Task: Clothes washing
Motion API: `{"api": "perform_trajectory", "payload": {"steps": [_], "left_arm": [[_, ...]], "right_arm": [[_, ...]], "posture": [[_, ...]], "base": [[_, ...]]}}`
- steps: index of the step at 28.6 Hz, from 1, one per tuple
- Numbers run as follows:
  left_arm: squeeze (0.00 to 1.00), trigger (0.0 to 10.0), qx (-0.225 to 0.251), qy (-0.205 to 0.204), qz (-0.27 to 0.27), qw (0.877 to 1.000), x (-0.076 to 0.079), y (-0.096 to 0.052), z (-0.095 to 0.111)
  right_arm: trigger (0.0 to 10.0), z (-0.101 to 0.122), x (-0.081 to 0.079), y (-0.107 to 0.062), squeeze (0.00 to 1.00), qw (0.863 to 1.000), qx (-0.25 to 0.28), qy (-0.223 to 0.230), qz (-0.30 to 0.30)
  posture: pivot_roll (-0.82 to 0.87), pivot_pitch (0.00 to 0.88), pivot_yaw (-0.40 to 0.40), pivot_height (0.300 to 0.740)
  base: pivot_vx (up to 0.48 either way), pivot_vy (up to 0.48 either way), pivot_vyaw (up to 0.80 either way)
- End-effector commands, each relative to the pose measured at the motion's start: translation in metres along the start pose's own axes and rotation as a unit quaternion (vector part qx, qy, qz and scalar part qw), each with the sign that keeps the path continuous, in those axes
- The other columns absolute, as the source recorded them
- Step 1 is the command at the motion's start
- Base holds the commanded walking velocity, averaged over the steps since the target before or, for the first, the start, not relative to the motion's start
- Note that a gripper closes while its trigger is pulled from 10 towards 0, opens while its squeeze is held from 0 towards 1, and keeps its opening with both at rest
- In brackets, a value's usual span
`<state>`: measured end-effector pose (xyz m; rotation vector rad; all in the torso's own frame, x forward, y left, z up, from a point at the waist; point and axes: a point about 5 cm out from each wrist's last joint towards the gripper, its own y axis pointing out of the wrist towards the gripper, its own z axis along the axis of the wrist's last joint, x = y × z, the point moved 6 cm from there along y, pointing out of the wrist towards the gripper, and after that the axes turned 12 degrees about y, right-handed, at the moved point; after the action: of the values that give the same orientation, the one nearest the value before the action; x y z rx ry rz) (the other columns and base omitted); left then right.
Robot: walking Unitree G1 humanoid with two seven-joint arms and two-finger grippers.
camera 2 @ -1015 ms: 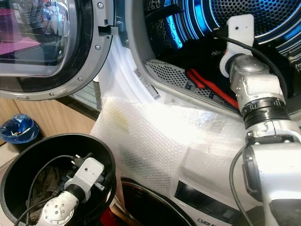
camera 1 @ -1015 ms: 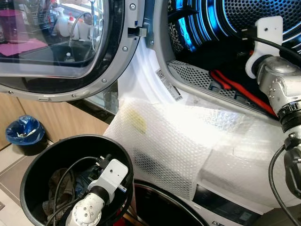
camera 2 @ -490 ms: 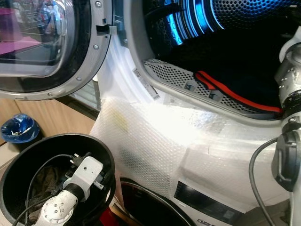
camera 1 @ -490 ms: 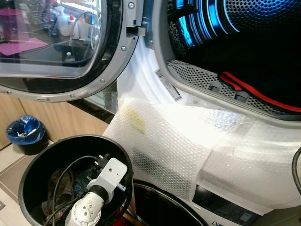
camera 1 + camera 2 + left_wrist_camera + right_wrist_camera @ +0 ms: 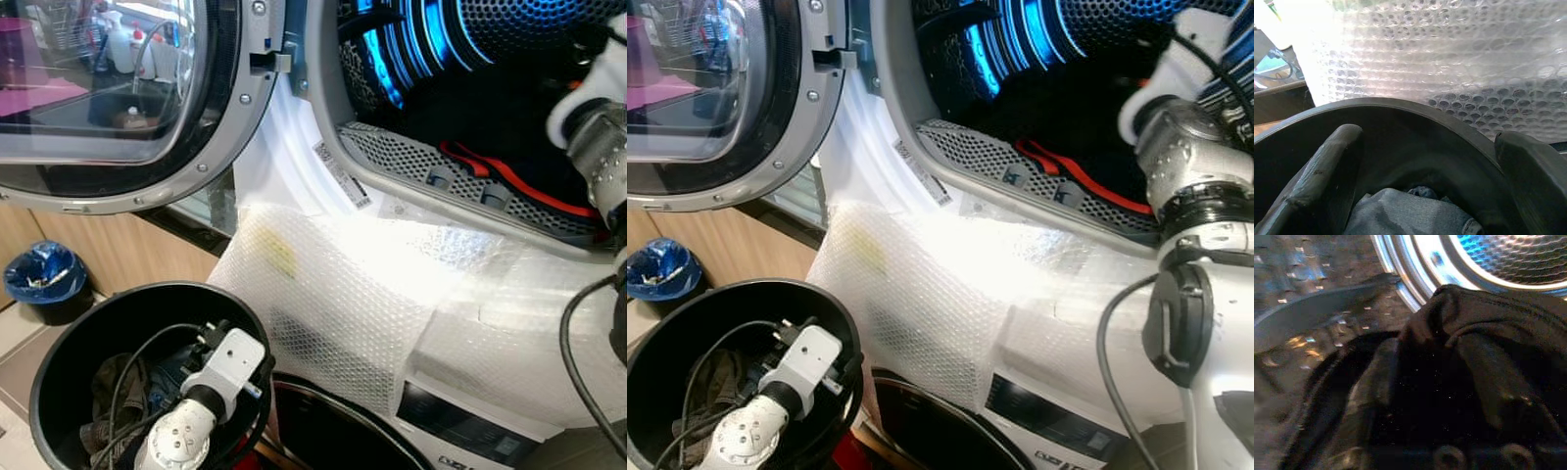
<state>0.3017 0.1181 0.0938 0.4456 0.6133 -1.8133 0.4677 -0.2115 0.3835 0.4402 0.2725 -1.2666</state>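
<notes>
Here the right gripper point(image 5: 1435, 396) is reaching into the drum point(image 5: 529, 29) at 2 o'clock of the head views. A black garment point(image 5: 1474, 308) is draping across it, so whether it is gripping cannot be told. Half a second ago this arm was drawn back to the picture's edge, clear of the opening; now its wrist is filling the mouth again, above a red-trimmed cloth point(image 5: 509, 181) that is lying on the drum's perforated lip. Judged from this, the arm is working the load deeper into the drum rather than carrying anything out.

The left gripper point(image 5: 1430, 139) is hanging wide open inside the black bin point(image 5: 59, 333) at 7 o'clock, unmoved, just above the grey clothes point(image 5: 1400, 215) that are waiting at the bottom. The loading is therefore only partly done.

Bubble wrap point(image 5: 343, 294) is covering the machine front between bin and drum, and the door point(image 5: 98, 98) is standing open at 10 o'clock.
</notes>
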Motion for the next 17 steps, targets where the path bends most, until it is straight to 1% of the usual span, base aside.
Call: {"api": "perform_trajectory", "payload": {"steps": [1, 2, 3, 5, 6, 7, 8, 9, 10, 13, 14, 15, 16, 17], "left_arm": [[0.0, 10.0, -0.001, -0.007, -0.016, 1.0, 0.008, 0.0, -0.001], [0.0, 10.0, -0.001, -0.007, -0.016, 1.0, 0.008, 0.0, -0.001], [0.0, 10.0, -0.001, -0.007, -0.017, 1.0, 0.009, 0.001, -0.001], [0.0, 10.0, 0.0, -0.006, -0.018, 1.0, 0.009, 0.001, 0.0], [0.0, 10.0, 0.003, -0.007, -0.02, 1.0, 0.009, 0.002, 0.001], [0.0, 10.0, 0.004, -0.007, -0.021, 1.0, 0.009, 0.001, 0.001], [0.0, 10.0, 0.005, -0.006, -0.022, 1.0, 0.01, 0.002, 0.002], [0.0, 10.0, 0.005, -0.006, -0.022, 1.0, 0.01, 0.002, 0.002], [0.0, 10.0, 0.007, -0.006, -0.024, 1.0, 0.01, 0.002, 0.003], [0.0, 10.0, 0.008, -0.005, -0.028, 1.0, 0.011, 0.002, 0.003], [0.0, 10.0, 0.01, -0.004, -0.03, 0.999, 0.012, 0.003, 0.003], [0.0, 10.0, 0.01, -0.004, -0.03, 0.999, 0.012, 0.003, 0.003], [0.0, 10.0, 0.012, -0.004, -0.032, 0.999, 0.013, 0.003, 0.004], [0.0, 10.0, 0.014, -0.002, -0.034, 0.999, 0.013, 0.003, 0.005]], "right_arm": [[10.0, 0.03, -0.025, -0.006, 0.0, 0.996, 0.031, -0.003, 0.085], [10.0, 0.039, -0.031, -0.01, 0.0, 0.993, 0.048, 0.005, 0.112], [10.0, 0.058, -0.04, -0.02, 0.0, 0.982, 0.083, 0.022, 0.167], [10.0, 0.071, -0.046, -0.028, 0.0, 0.972, 0.108, 0.032, 0.205], [10.0, 0.081, -0.057, -0.043, 0.0, 0.953, 0.129, 0.014, 0.273], [10.0, 0.082, -0.059, -0.048, 0.0, 0.948, 0.131, 0.006, 0.29], [10.0, 0.083, -0.063, -0.055, 0.0, 0.938, 0.135, 0.005, 0.318], [10.0, 0.083, -0.063, -0.055, 0.0, 0.938, 0.135, 0.005, 0.318], [10.0, 0.085, -0.066, -0.064, 0.0, 0.928, 0.139, 0.003, 0.346], [10.0, 0.088, -0.068, -0.073, 0.0, 0.917, 0.157, 0.005, 0.367], [10.0, 0.086, -0.074, -0.084, 0.0, 0.903, 0.153, 0.013, 0.401], [10.0, 0.086, -0.074, -0.084, 0.0, 0.903, 0.153, 0.013, 0.401], [10.0, 0.083, -0.082, -0.097, 0.0, 0.884, 0.143, 0.028, 0.444], [10.0, 0.073, -0.098, -0.12, 0.0, 0.853, 0.122, 0.037, 0.506]], "posture": [[0.06, 0.063, -0.097, 0.74], [0.06, 0.062, -0.098, 0.74], [0.06, 0.062, -0.096, 0.74], [0.06, 0.062, -0.096, 0.74], [0.06, 0.061, -0.095, 0.74], [0.05, 0.059, -0.091, 0.74], [0.05, 0.059, -0.091, 0.74], [0.05, 0.059, -0.091, 0.74], [0.05, 0.056, -0.09, 0.74], [0.05, 0.053, -0.083, 0.74], [0.04, 0.05, -0.084, 0.74], [0.04, 0.05, -0.084, 0.74], [0.04, 0.05, -0.084, 0.74], [0.05, 0.05, -0.083, 0.74]], "base": [[0.0, 0.0, 0.0], [0.0, 0.0, 0.0], [0.0, 0.0, 0.0], [0.0, 0.0, 0.0], [0.0, 0.0, 0.0], [0.0, 0.0, 0.0], [0.0, 0.0, 0.0], [0.0, 0.0, 0.0], [0.0, 0.0, 0.0], [0.0, 0.0, 0.0], [0.0, 0.0, 0.0], [0.0, 0.0, 0.0], [0.0, 0.0, 0.0], [0.0, 0.0, 0.0]]}}
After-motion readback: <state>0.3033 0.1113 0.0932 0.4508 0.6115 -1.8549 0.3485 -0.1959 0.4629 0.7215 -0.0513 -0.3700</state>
